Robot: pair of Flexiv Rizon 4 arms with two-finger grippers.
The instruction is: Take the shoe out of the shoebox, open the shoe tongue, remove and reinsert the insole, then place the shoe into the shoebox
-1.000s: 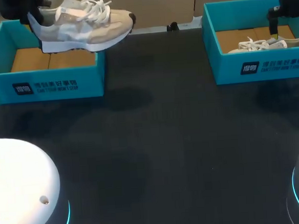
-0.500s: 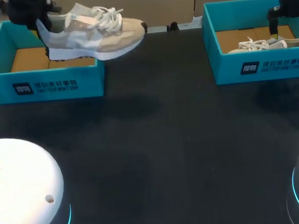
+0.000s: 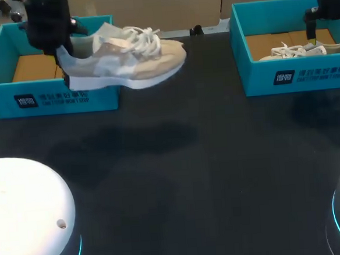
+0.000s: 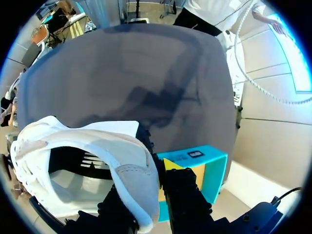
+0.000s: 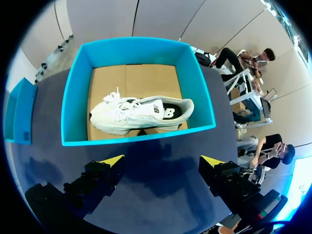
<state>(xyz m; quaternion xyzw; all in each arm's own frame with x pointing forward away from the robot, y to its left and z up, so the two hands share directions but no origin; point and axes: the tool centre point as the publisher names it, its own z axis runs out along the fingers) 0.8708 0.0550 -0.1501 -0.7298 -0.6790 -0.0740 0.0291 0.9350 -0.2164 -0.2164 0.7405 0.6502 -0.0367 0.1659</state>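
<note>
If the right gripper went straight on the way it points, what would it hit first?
Probably the shoe lying in the shoebox below the right gripper, though depth is unclear.

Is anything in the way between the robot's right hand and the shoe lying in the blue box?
Nothing visible is. The right gripper is open above the shoebox, which has no lid, and nothing lies on the white shoe. Only the box's own walls stand around it.

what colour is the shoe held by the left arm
The shoe is beige and white, with white laces and sole; it shows best in the head view.
</note>
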